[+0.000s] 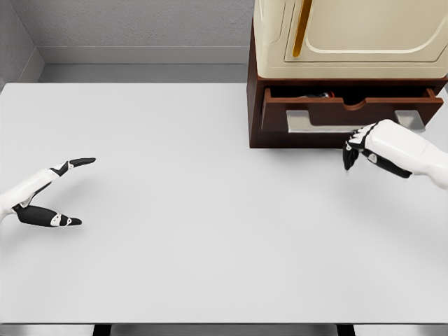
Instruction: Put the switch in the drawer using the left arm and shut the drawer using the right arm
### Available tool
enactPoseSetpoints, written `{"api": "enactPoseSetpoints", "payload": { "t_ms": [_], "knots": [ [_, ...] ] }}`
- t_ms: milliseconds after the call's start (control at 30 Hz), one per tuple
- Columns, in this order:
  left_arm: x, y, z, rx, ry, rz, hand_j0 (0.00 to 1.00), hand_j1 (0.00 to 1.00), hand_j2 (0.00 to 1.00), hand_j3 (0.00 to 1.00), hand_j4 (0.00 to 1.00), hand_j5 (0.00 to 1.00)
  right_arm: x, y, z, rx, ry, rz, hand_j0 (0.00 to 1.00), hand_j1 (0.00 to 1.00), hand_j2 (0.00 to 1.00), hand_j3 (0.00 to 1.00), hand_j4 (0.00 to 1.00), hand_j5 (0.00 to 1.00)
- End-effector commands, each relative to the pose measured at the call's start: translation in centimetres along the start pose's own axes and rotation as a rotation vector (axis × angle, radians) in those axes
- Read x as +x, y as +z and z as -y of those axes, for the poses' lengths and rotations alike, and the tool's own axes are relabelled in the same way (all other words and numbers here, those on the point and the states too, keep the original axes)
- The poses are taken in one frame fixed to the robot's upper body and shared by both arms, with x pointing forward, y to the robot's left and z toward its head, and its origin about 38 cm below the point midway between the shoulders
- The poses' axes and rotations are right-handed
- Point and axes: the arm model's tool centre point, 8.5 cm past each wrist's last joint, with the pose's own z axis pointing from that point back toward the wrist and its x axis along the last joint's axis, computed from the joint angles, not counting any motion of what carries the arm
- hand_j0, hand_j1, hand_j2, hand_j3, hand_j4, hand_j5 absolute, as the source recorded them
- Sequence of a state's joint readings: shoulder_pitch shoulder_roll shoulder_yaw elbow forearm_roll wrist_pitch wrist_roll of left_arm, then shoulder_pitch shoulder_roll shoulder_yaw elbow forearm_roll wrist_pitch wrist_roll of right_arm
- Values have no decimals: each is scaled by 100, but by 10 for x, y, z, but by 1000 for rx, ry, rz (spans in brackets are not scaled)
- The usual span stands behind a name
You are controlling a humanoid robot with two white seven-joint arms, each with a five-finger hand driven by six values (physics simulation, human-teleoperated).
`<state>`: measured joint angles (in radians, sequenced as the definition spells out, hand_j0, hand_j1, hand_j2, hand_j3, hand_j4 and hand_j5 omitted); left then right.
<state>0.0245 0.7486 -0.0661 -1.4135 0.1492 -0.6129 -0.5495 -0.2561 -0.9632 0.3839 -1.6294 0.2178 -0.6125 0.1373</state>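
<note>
Flat white table observed; at its far right stands a dark brown wooden cabinet carrying a cream-coloured box-shaped appliance on top; the cabinet's brown pull-out drawer stands open, its front panel projecting toward the camera. Inside the drawer, near the back left, a small dark object with red and light marks is partly visible; it appears to be the switch, though detail is too small to confirm. Left hand rests low over the table at the left edge, fingers spread apart, holding nothing. Right hand hangs just in front of the drawer front, fingers curled downward, gripping nothing; contact with the drawer cannot be determined.
</note>
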Motion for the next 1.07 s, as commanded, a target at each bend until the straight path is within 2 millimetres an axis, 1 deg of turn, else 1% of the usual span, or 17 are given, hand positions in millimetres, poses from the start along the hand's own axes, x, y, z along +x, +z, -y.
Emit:
{"api": "enactPoseSetpoints", "payload": {
  "t_ms": [0, 100, 133, 300, 433, 467, 533, 667, 700, 733, 767, 800, 833, 933, 1000, 1033],
  "knots": [
    [0, 1, -2, 7, 4, 0, 100, 100, 100, 100, 100, 100, -6, 0, -16, 25, -40, -18, 20, 20, 20, 20, 20, 20],
    [1, 1, -3, 11, 1, 1, 100, 100, 100, 100, 100, 100, -9, -3, -21, 24, -51, -24, 21, 21, 21, 21, 21, 21],
    [0, 1, -3, 11, 2, -1, 100, 100, 100, 100, 100, 100, -10, -4, -17, 18, -43, -22, 21, 21, 21, 21, 21, 21],
    [0, 2, -4, 12, 1, -3, 100, 100, 100, 100, 100, 100, -17, -15, -15, 8, -44, -25, 21, 21, 21, 21, 21, 21],
    [0, 2, -4, 12, 2, -2, 100, 100, 100, 100, 100, 100, -20, -18, -12, 6, -39, -27, 21, 21, 21, 21, 21, 21],
    [0, 2, -3, 10, 1, -3, 100, 100, 100, 100, 100, 100, -21, -19, -8, 2, -32, -26, 21, 21, 21, 21, 21, 21],
    [0, 2, -4, 12, 2, -2, 100, 100, 100, 100, 100, 100, -23, -24, -10, -2, -38, -26, 21, 21, 21, 21, 21, 21],
    [0, 2, -3, 11, 2, -2, 100, 100, 100, 100, 100, 100, -24, -22, -8, 3, -33, -28, 21, 21, 21, 21, 21, 21],
    [0, 1, -3, 11, 2, -1, 100, 100, 100, 100, 100, 100, -22, -20, -8, 10, -33, -27, 21, 21, 21, 21, 21, 21],
    [0, 2, -3, 11, 2, -2, 100, 100, 100, 100, 100, 100, -21, -13, -10, 27, -31, -31, 21, 21, 21, 21, 21, 21],
    [-1, 2, -3, 12, 3, -3, 100, 100, 100, 100, 100, 100, -19, 3, -9, 61, -17, -44, 21, 21, 21, 21, 21, 21],
    [0, 2, -3, 9, 3, -2, 100, 100, 100, 100, 100, 100, -17, 12, -5, 85, 1, -48, 20, 20, 20, 20, 20, 20],
    [0, 1, -3, 11, 2, -1, 100, 100, 100, 100, 100, 100, -20, 25, 0, 105, -6, -72, 20, 20, 20, 20, 20, 20],
    [-2, 5, 1, 3, 10, -9, 100, 100, 100, 100, 100, 100, -29, 49, 3, 145, -21, -126, 20, 20, 20, 20, 20, 20],
    [0, 3, 2, -7, 10, -1, 100, 100, 100, 100, 100, 100, -38, 59, 4, 151, -30, -166, 20, 20, 20, 20, 20, 20],
    [1, 4, 3, -11, 9, -1, 100, 100, 100, 100, 100, 100, -40, 62, 2, 154, -37, -174, 20, 20, 20, 20, 20, 20]
  ]
}}
